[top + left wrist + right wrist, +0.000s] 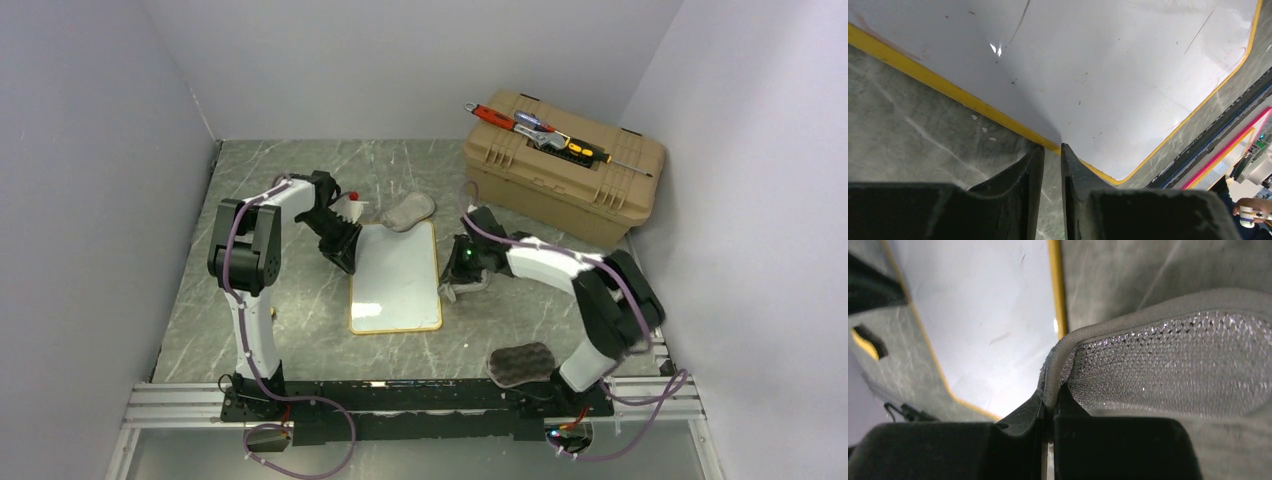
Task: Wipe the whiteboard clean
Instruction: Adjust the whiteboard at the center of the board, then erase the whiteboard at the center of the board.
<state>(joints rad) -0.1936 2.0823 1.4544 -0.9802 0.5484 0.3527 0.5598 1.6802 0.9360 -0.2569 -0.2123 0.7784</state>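
The whiteboard (396, 285) lies flat mid-table, white with a yellow frame. In the left wrist view the whiteboard (1108, 75) shows only faint streaks and specks. My left gripper (345, 255) is down at its left edge. Its fingertips (1064, 150) stand a narrow gap apart at the yellow frame, with bare table showing between them (1052, 148). My right gripper (457, 284) sits just off the board's right edge, shut on the rim of a grey mesh pad (1168, 365). The board (983, 325) lies to the left of the right gripper (1050, 401).
A second grey pad (408, 211) lies at the board's far edge. A dark sponge (520, 363) rests by the right arm's base. A tan toolbox (560, 165) with hand tools (540, 132) on its lid stands at the back right. Walls close in on three sides.
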